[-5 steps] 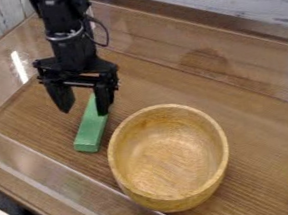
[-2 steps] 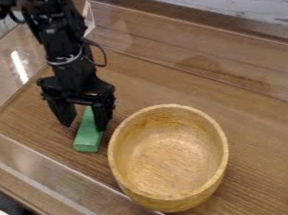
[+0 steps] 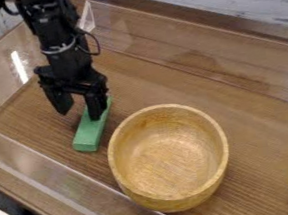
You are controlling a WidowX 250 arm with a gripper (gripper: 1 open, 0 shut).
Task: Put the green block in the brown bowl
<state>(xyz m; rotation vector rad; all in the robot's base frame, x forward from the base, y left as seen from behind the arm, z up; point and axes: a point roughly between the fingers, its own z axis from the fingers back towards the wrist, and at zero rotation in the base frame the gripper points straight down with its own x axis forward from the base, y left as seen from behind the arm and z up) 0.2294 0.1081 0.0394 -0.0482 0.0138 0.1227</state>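
Observation:
The green block lies flat on the wooden table, just left of the brown bowl, with its long side running away from the camera. My gripper points straight down over the block's far end and is open, holding nothing. One black finger stands to the left of the block, and the other finger covers the block's far tip. The bowl is upright and has nothing inside.
The wooden table is enclosed by low clear plastic walls; one wall runs along the near left edge. A pale plank wall lies behind. The bowl's rim sits close to the block's right side.
The arm has shifted a little to the left and risen over the block's far end, with a slight roll of the wrist. The fingers stayed open; block and bowl have not moved.

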